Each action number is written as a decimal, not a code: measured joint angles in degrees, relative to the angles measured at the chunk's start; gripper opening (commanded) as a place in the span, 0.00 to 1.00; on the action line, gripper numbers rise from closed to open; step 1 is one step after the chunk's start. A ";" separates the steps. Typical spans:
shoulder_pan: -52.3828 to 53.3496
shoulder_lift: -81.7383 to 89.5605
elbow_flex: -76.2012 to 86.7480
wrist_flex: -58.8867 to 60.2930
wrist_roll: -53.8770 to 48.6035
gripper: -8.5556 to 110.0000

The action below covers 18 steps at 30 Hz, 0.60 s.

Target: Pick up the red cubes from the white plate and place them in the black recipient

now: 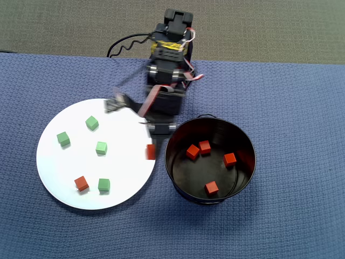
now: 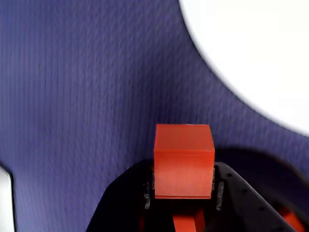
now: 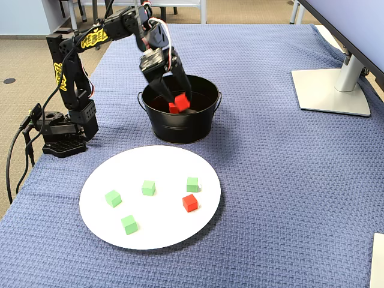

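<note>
Gripping one red cube (image 2: 183,159) between its two fingers, the gripper (image 3: 182,99) hangs in the air near the pot's rim. From overhead the carried cube (image 1: 150,151) appears blurred over the gap where the white plate's (image 1: 54,178) right edge nearly meets the black pot (image 1: 245,175). From the fixed camera it (image 3: 182,102) shows up against the pot's (image 3: 180,129) mouth, well clear of the cloth. The wrist camera sees blue cloth (image 2: 72,96) under the cube and the plate's curved edge (image 2: 251,53) at upper right.

Inside the pot, the overhead camera shows four red cubes on the bottom: two touching near the upper left (image 1: 192,151) (image 1: 205,146), one toward the right wall (image 1: 229,159), one near the lower wall (image 1: 211,188).

On the plate lie one red cube (image 1: 81,183) and four green cubes (image 1: 91,123) (image 1: 63,138) (image 1: 101,147) (image 1: 104,185). The red one sits just beside the lowest green cube, near the plate's lower edge. Blue cloth (image 1: 291,108) to the right of the pot lies bare in that view, and the arm's base (image 3: 63,135) stands to the pot's left in the fixed view.
</note>
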 measured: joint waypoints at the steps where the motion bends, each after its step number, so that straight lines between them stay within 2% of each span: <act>1: -2.55 1.14 2.11 -0.97 0.88 0.08; 2: -4.83 2.20 4.22 -2.11 1.58 0.11; 5: -11.34 3.60 9.40 -4.22 3.60 0.32; 6: -12.92 3.60 10.20 -4.39 4.04 0.34; 12: -13.10 3.34 10.28 -4.39 3.52 0.34; 18: 2.02 -1.93 2.72 -0.53 -1.41 0.33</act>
